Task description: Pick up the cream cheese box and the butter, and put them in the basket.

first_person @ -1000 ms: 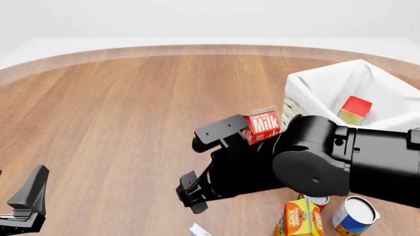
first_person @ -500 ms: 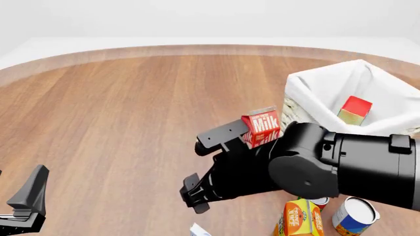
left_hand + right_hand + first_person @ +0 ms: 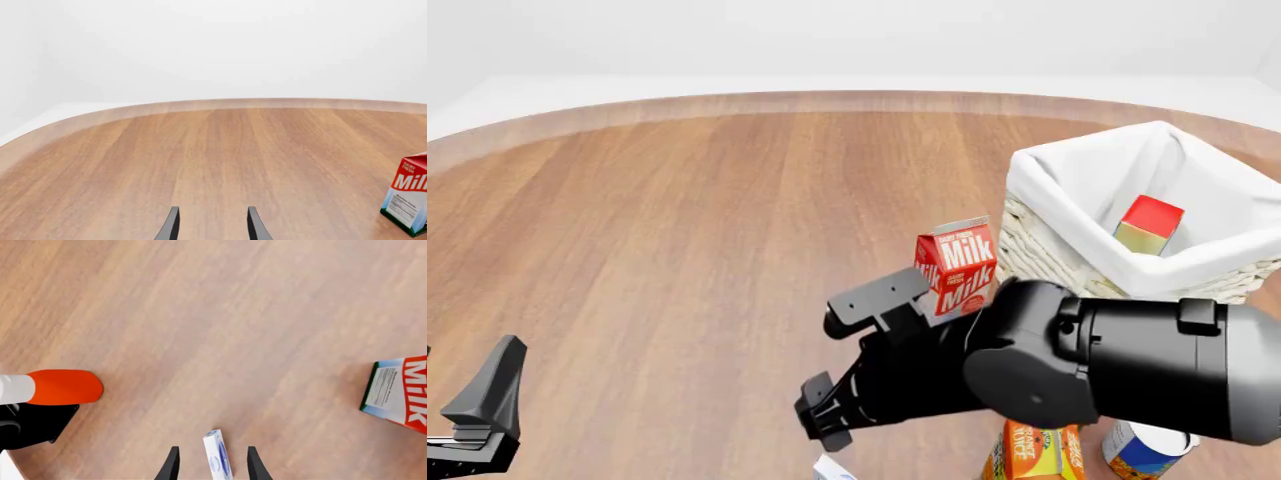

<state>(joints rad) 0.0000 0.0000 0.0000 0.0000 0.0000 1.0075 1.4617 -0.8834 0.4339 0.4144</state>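
The cream cheese box (image 3: pixel 217 460) is a small white and pale blue box lying on the wood, directly between the spread fingers of my right gripper (image 3: pixel 212 466), which is open. In the front view only its corner (image 3: pixel 831 467) shows at the bottom edge, under the right gripper (image 3: pixel 823 360). The basket (image 3: pixel 1054 185) stands at the far right; a red-topped carton with a yellowish side (image 3: pixel 1148 225), seemingly the butter, stands inside it. My left gripper (image 3: pixel 212 227) is open and holds nothing; it stays low at the near left (image 3: pixel 474 425).
A red Milk carton (image 3: pixel 958 262) stands just left of the basket and behind the right arm. An orange juice carton (image 3: pixel 1041 450) and a can (image 3: pixel 1148 452) sit near the front edge, partly hidden by that arm. The rounded table edge runs along the back.
The right arm has dropped lower and toward the near edge, uncovering more of the Milk carton and basket front. The left arm has not moved.
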